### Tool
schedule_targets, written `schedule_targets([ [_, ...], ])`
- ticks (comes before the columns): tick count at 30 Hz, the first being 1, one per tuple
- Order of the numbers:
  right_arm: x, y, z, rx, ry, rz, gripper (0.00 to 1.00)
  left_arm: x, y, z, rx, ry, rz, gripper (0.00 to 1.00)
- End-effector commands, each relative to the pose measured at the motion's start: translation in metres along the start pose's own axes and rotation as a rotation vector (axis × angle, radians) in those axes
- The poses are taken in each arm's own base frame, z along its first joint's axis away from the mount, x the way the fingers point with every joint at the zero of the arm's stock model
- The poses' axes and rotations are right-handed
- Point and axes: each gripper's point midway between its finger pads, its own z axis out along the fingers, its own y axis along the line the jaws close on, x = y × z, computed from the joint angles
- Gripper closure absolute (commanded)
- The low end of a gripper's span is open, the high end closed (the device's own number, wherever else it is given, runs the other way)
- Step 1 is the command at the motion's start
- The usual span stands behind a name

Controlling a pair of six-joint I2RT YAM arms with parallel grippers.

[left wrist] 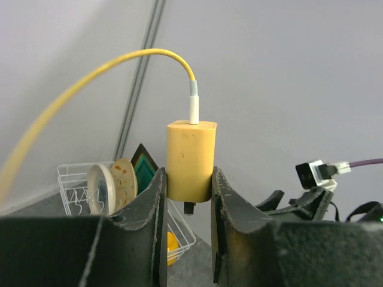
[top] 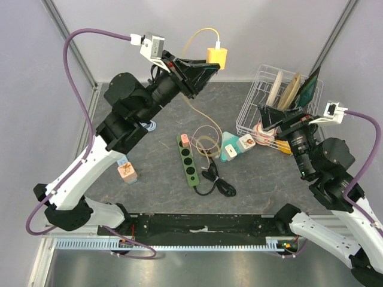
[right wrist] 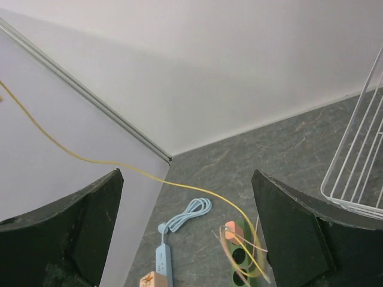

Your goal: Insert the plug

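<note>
Plug (top: 216,57) sits high above the back of the table, pinched between the fingers of my left gripper (top: 212,64), which close on its yellow sides. On my left wrist view one dark pin shows under the body, pointing down toward the table. Its yellow cable (top: 194,39) arcs off the top and drops toward the middle of the table. There the green power strip (top: 188,158) lies flat, sockets up, well below the plug and apart from it. Farther right, my right gripper (top: 281,113) hangs wide and empty just beside the wire rack (top: 248,113).

I judge the risks as follows. The pins face down toward the table, so a straight descent would press the right end down. The cable's slack loops lie beside the strip and could snag or drag it. Nothing pins the strip, so a push may slide it.

The table (top: 161,191) is dark, mottled and matte. Plain pale walls close it in, with a metal post in the back left corner.
</note>
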Motion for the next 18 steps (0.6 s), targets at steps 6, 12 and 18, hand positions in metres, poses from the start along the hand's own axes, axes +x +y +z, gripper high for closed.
schedule_targets([
  [6, 0.054, 0.001, -0.001, -0.142, 0.146, -0.112, 0.06, 0.124, 0.05, -0.032, -0.004, 0.258, -0.122, 0.98],
  [12, 0.11, 0.01, 0.001, -0.262, 0.337, -0.142, 0.06, 0.203, 0.075, -0.084, -0.025, 0.372, -0.241, 0.98],
  [18, 0.164, 0.003, 0.01, -0.297, 0.509, -0.15, 0.06, 0.232, 0.077, -0.114, 0.003, 0.412, -0.279, 0.98],
])
